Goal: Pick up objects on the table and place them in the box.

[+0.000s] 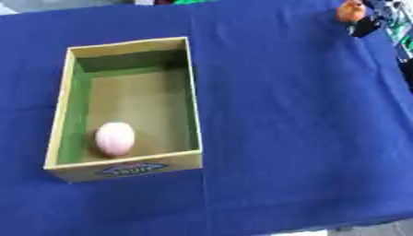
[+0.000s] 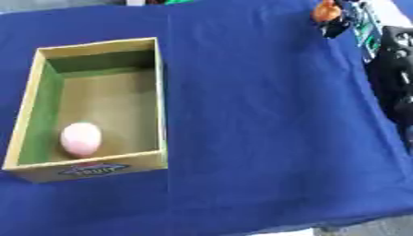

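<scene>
Blue cloth [image 1: 290, 115], right hand [image 2: 332, 24] fingers open at orange object [image 2: 325, 12], far corner, box [image 1: 192, 92] well apart

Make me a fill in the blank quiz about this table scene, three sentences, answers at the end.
1. The pink ball lies inside the ____.
2. The cloth on the table is ____.
3. The right hand, at the table's far right, reaches for something ____.

Answers: box; blue; orange
</scene>
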